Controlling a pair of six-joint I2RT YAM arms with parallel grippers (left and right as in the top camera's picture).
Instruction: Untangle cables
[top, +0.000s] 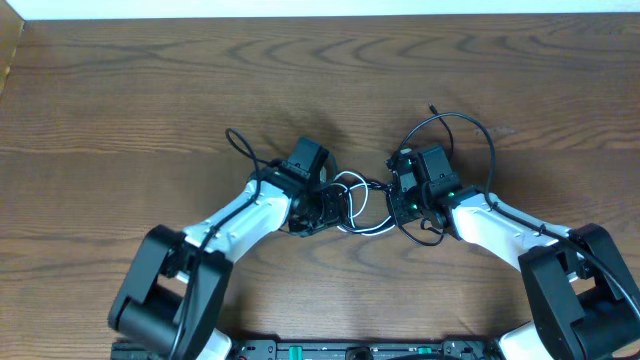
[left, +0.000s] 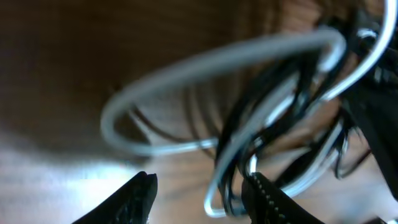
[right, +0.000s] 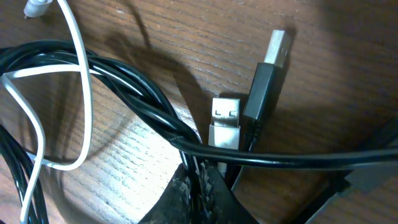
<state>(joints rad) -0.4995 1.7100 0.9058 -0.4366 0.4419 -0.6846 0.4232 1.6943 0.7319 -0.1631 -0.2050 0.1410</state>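
The two cables lie as one small knot on the wooden worktop (top: 150, 80). The knot sits about midway between the left and right edges and somewhat nearer the arms' edge than the far one, between the two wrists.

The black cord (right: 124, 81) is thin and glossy. Several of its strands are twisted together like rope, and one more strand crosses flat in front. The white cord (right: 84, 81) is thinner still and curls in loose loops over and through the black strands.

Two plug ends lie side by side just beside the twist: a black plug (right: 267, 81) with a bare metal tip and a pale plug (right: 225, 121).

The right gripper (right: 196, 186) is closed, and the twisted black strands run into its pinch. The left gripper (left: 202, 190) stands with its fingers apart and bare wood showing between them. Blurred white and black loops hang close by its right finger (left: 267, 199).
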